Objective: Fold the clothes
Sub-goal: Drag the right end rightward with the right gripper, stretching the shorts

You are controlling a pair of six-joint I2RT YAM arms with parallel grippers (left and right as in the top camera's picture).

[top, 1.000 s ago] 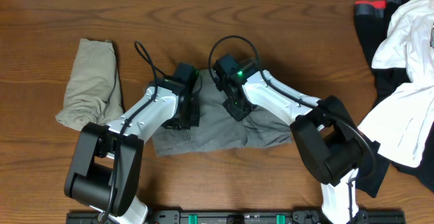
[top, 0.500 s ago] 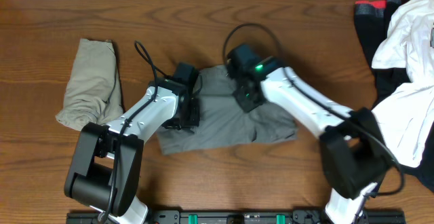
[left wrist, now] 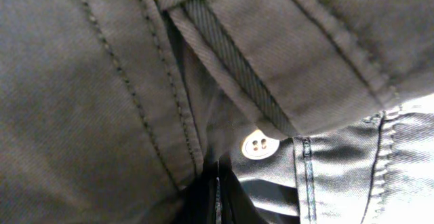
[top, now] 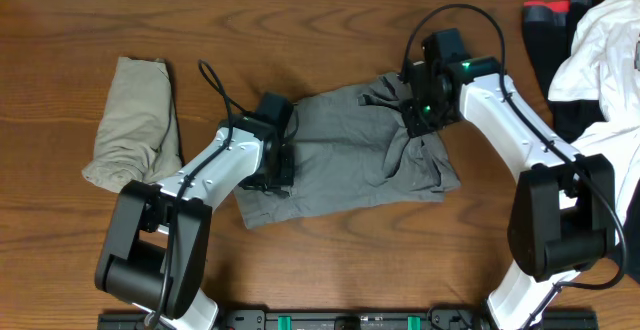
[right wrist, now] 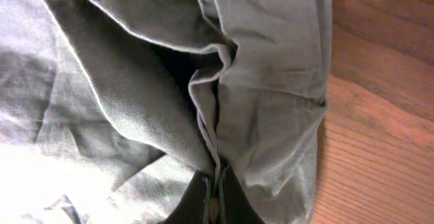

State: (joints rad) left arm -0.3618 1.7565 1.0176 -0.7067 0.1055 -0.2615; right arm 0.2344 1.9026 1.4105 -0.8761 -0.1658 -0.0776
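Note:
The grey shorts (top: pixel 345 160) lie spread across the table's middle. My left gripper (top: pixel 277 167) is shut on their left end, by the waistband and a white button (left wrist: pixel 260 145). My right gripper (top: pixel 418 122) is shut on a pinched fold of the grey shorts (right wrist: pixel 217 115) at their upper right, the cloth bunched under it. The khaki-beige shorts (top: pixel 135 120) lie folded in a bundle at the left, apart from both grippers.
A pile of white and black clothes (top: pixel 595 90) with a red-trimmed piece (top: pixel 545 10) fills the right edge. Bare wood (right wrist: pixel 380 115) shows right of the grey shorts.
My right gripper has moved right and toward the far edge with the grey cloth, pulling the shorts out wider. My left gripper has stayed on the left end.

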